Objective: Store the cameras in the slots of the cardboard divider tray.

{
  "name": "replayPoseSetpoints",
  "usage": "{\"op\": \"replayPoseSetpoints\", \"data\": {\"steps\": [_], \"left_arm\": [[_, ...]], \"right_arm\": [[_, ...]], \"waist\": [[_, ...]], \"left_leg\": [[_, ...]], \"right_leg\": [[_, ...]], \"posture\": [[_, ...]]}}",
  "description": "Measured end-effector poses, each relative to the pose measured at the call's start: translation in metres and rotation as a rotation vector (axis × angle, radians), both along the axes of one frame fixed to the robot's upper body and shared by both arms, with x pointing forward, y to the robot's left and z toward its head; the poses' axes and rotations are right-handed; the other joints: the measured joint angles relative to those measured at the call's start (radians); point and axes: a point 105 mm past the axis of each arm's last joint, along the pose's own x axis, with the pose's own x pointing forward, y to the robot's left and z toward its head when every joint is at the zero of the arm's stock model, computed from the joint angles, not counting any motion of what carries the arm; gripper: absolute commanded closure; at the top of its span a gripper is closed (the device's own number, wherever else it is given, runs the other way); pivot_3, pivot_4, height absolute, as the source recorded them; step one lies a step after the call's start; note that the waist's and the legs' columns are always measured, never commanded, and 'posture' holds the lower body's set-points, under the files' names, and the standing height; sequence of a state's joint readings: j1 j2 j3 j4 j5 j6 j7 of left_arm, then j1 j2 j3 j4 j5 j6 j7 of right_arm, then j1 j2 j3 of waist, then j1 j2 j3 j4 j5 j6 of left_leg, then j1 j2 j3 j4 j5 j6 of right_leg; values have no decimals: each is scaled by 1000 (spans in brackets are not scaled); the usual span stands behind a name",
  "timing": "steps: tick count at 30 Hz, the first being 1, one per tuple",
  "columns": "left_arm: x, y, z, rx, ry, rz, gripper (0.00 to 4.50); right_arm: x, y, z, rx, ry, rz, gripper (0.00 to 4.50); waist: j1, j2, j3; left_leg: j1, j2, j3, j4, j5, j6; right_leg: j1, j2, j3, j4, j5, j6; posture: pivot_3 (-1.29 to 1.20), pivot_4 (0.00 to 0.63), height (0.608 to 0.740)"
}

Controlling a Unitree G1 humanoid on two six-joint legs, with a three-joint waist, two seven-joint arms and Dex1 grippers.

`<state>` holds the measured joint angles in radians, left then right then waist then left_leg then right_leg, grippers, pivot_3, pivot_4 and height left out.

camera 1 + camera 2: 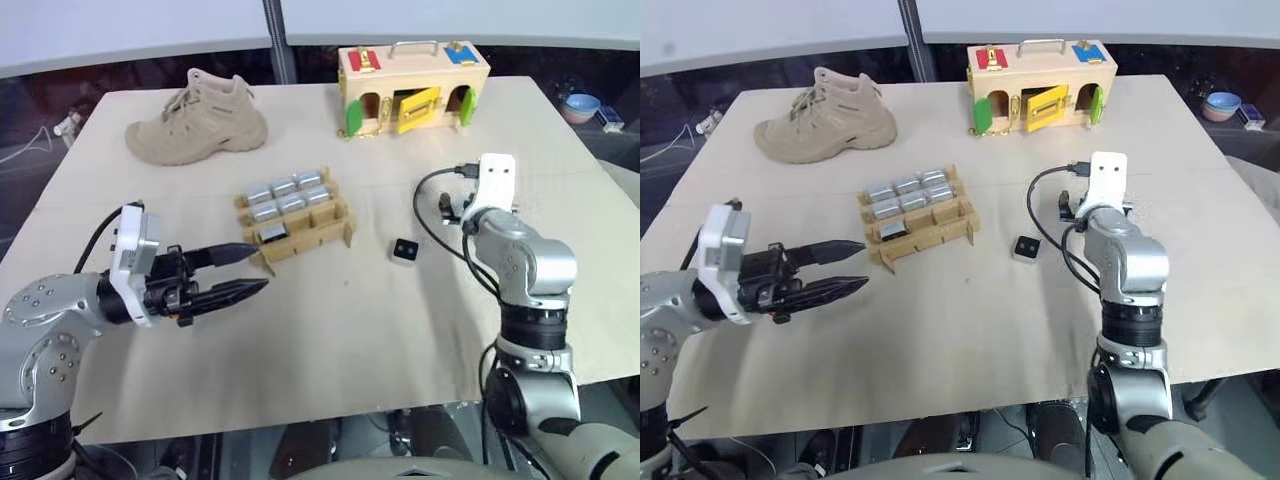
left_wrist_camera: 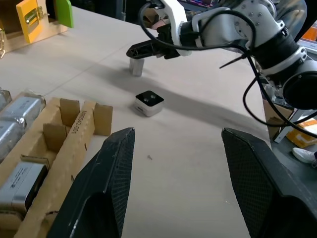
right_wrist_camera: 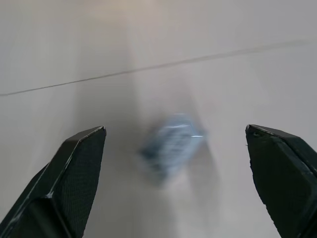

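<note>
The cardboard divider tray (image 1: 312,238) sits mid-table with several silver cameras (image 1: 285,195) in its back slots and one more (image 1: 272,233) in the front row. My left gripper (image 1: 256,267) hovers just left of the tray's front corner, open and empty. A loose camera (image 1: 404,250), black face up, lies on the table right of the tray. Another silver camera (image 2: 136,66) stands on the table farther right. My right gripper (image 3: 174,129) is open, its fingers wide apart with that camera (image 3: 171,144) on the table between and ahead of them, not gripped.
A tan boot (image 1: 198,120) lies at the back left. A wooden box with coloured doors (image 1: 412,85) stands at the back centre. A bowl (image 1: 580,105) sits beyond the table's right edge. Bare tabletop stretches in front of the tray.
</note>
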<state>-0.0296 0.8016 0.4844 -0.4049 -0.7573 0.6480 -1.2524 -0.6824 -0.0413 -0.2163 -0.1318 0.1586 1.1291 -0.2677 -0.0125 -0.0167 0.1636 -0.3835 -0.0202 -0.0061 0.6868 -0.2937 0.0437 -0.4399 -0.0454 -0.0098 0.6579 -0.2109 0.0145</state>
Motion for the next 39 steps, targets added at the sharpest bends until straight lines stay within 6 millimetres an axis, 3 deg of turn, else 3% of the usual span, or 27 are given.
{"op": "replayPoseSetpoints", "data": {"steps": [15, 20, 28, 32, 35, 39], "left_arm": [[2, -3, 2, -1, -6, 1, 1633], [2, -3, 1, 0, -5, 8, 1633], [-1, -4, -6, 6, 18, 22, 1578], [-4, -6, -7, -1, 24, 21, 1578], [-8, -7, -11, -15, 23, 33, 1578], [-10, -5, -16, -53, -10, 68, 1578]], "right_arm": [[11, 15, -4, 160, 76, -86, 0], [12, 15, -15, 162, 123, -98, 0], [16, 15, -26, 148, 167, -76, 3627], [18, 14, -21, 103, 152, -32, 3686], [13, 7, -11, -86, 35, 168, 3686], [3, 30, 6, -157, -120, 559, 3686]], "waist": [[-18, 2, 1], [-28, 2, 1], [-30, 3, 2], [-29, 4, 2], [-25, 6, 3], [-34, 6, 4]], "left_leg": [[0, 0, 1, -2, 0, 0], [0, 0, 1, -2, 0, 0], [0, 0, 1, -3, 0, 0], [0, 0, 1, -3, 0, 0], [-1, 0, 0, -3, -1, 2], [0, 2, 3, -4, -2, 3]], "right_leg": [[0, 1, 1, -1, 0, 0], [0, 1, 1, -1, 0, 0], [-1, 1, 1, -2, 0, 0], [-1, 1, 1, -2, 0, 0], [0, 0, 0, -6, 0, 1], [0, 2, 2, -7, 0, 1]], "posture": [[0, 150, 740], [0, 150, 740], [0, 150, 740], [0, 150, 740], [0, 150, 740], [0, 150, 740]]}}
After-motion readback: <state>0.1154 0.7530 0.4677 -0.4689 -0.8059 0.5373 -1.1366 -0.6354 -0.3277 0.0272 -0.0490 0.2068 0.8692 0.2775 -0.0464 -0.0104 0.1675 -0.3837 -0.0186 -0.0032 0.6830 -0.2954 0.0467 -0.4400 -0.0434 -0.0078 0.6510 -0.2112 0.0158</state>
